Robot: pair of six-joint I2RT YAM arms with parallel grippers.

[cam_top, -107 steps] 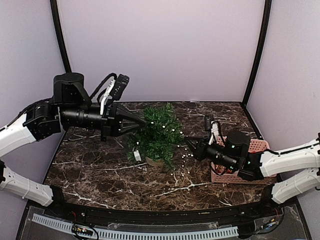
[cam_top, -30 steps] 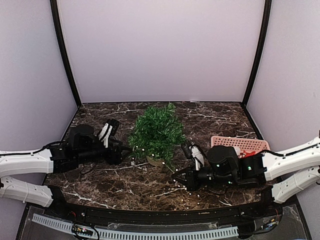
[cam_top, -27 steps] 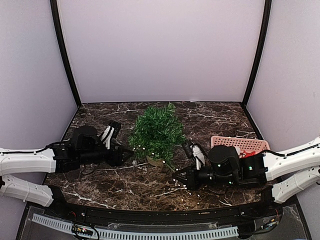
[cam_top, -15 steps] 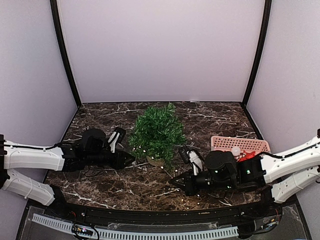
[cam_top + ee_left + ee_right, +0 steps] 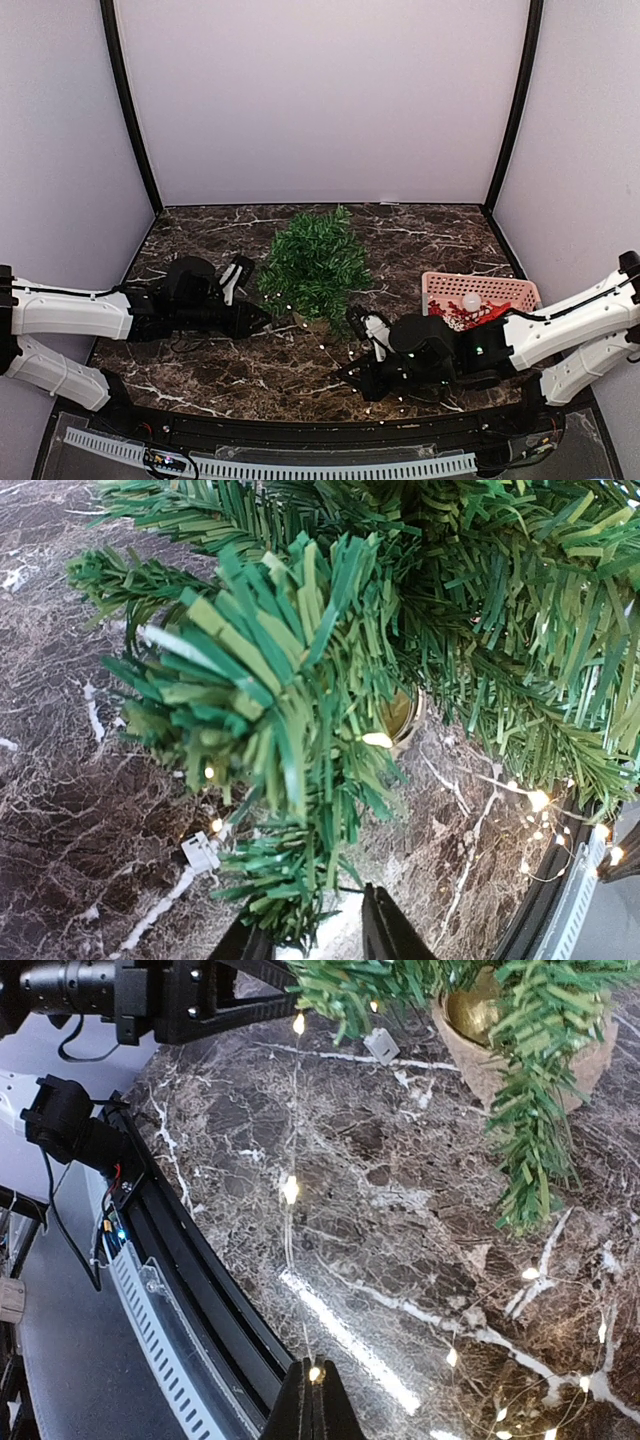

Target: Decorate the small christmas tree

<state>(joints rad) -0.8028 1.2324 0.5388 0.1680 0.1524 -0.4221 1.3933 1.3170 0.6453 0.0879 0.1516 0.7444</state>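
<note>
The small christmas tree stands mid-table on its tan pot. It fills the left wrist view. A thin wire light string with lit bulbs trails from the tree's base across the marble. My left gripper lies low at the tree's left side, open, with a low branch tip between its fingers. My right gripper is low near the front edge, shut on the light string at a lit bulb.
A pink basket with red ornaments and a white ball sits at the right. A small white tag on the string lies by the pot. The table's black front rail is just beyond my right gripper.
My left arm came down from the tree top to the table and slid toward the tree base. My right gripper moved left and toward the front edge, drawing the light string out.
</note>
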